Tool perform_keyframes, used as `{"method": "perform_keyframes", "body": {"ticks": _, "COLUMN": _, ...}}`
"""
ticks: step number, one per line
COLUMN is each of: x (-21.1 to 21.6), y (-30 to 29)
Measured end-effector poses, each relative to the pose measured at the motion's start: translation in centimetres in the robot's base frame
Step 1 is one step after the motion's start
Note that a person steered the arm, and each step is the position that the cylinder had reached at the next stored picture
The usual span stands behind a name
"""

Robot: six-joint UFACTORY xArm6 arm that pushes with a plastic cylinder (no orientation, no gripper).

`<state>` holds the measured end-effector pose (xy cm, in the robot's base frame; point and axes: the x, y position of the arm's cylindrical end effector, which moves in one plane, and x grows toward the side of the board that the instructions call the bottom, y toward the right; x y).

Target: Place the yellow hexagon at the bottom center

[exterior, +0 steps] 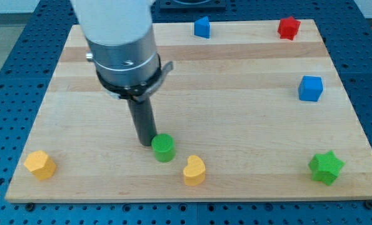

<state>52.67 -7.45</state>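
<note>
At the counter's (236, 125) near left corner the yellow hexagon (39, 164) sits unpushed, my tip (145, 144) well apart, touching the green cylinder (163, 148); no gripper fitted.

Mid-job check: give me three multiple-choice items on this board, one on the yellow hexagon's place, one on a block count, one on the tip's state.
1. The yellow hexagon block lies at the wooden board's
A. bottom-left corner
B. bottom centre
C. top-right corner

2. Yellow blocks in view:
A. one
B. two
C. three

3. My tip is
A. beside the green cylinder block
B. beside the red block
C. out of view

Key: 1 A, it sits near the view's left bottom corner. 2 B, the hexagon and the yellow heart block. 3 A, the tip stands just left of the cylinder; contact cannot be told.
</note>
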Motion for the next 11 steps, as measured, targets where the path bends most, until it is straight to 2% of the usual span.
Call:
{"method": "perform_keyframes", "body": {"ticks": 2, "x": 1.4, "y": 1.9}}
{"method": "perform_keyframes", "body": {"ticks": 3, "x": -0.6, "y": -0.6}}
{"method": "perform_keyframes", "body": {"ticks": 4, "x": -3.6, "y": -7.4}}
{"method": "perform_keyframes", "body": {"ticks": 5, "x": -3.9, "y": -17.5}}
{"method": "perform_keyframes", "body": {"ticks": 6, "x": -2.9, "y": -23.0}}
{"method": "perform_keyframes", "body": {"ticks": 8, "x": 6.1, "y": -21.7}}
{"method": "perform_keyframes", "body": {"ticks": 10, "x": 3.8, "y": -21.6}}
{"method": "perform_keyframes", "body": {"ticks": 11, "x": 4.1, "y": -19.6}}
